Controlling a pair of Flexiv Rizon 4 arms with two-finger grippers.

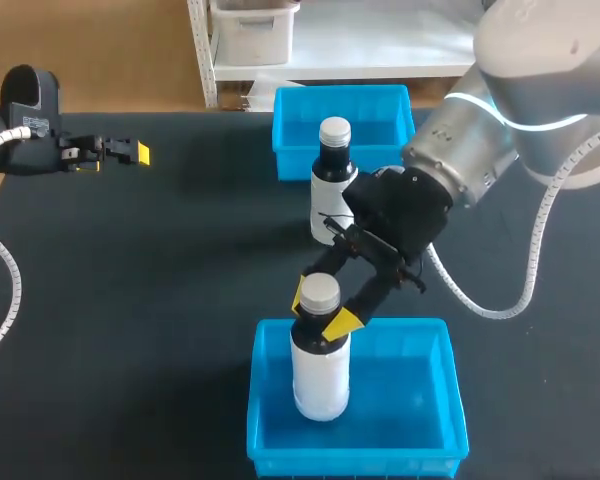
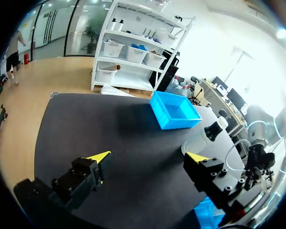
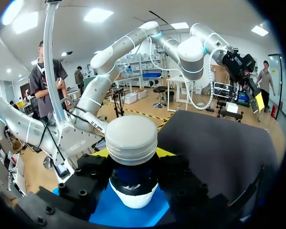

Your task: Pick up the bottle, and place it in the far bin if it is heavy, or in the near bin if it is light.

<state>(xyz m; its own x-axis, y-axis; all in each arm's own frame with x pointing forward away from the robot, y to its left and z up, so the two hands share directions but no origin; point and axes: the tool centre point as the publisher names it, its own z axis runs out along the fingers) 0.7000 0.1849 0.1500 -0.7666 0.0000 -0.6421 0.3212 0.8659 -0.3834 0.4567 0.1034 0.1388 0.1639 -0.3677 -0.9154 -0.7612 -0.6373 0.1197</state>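
Inside the near bin (image 1: 410,395) the white bottle (image 1: 321,375) was upright, my right jaws clenched on its neck below the cap. I judged it light, rigid and smooth-sided, with the neck the surest hold. Beyond, a dark bottle (image 1: 332,180) stood just before the far bin (image 1: 380,100). My left jaws were released, holding nothing.

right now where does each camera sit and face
Head: above and behind, looking down on the table; both arms show, right jaws shut on the white bottle in the near bin.
Left wrist: on left arm, facing past open left jaws to the far bin.
Right wrist: on right arm, facing the bottle's cap between its jaws.
Head and left wrist share far bin, second bottle.
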